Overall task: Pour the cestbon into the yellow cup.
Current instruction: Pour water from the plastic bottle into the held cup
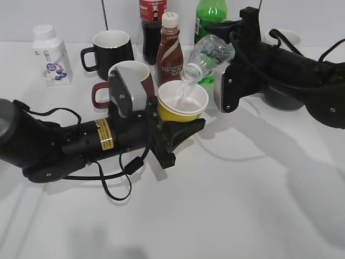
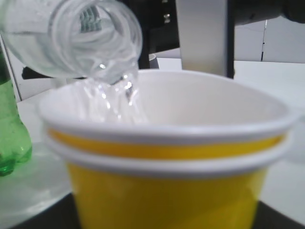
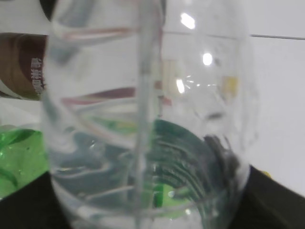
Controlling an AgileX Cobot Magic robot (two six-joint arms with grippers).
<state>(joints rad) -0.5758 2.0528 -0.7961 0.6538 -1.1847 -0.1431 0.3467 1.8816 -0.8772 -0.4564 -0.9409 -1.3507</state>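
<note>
Cestbon (image 1: 211,54) sits upper centre of the exterior view, tipped neck-down toward lower left, mouth just above the yellow cup (image 1: 182,103). That tilt puts the open neck over the rim so water falls inside instead of on the table (image 1: 242,205). Clear stream visible in the left wrist view, dropping from the bottle mouth into the cup's white interior at upper left of that frame. Right gripper (image 1: 225,86) is clamped on the bottle's lower body; bottle fills the right wrist view, fingers showing at both lower corners. Bottle looks partly drained, some water left near the neck.

Cup is centre of the exterior view, held upright and raised by the left gripper (image 1: 180,128), jaws closed around its lower part, probably to steady it under the pour. Water level in cup: cannot tell, only wet streaks on the inner wall show. Judgement: pour underway, not finished.

Just behind the cup: dark red mug (image 1: 129,81), contents not visible, and a brown Nescafe bottle (image 1: 170,51), capped. Further back, black mug (image 1: 110,49), dark cola bottle (image 1: 152,21), bright green bottle (image 1: 211,12). White milk carton (image 1: 51,56) upper left. Dark bowl (image 1: 284,97) at right, mostly behind the right arm.
</note>
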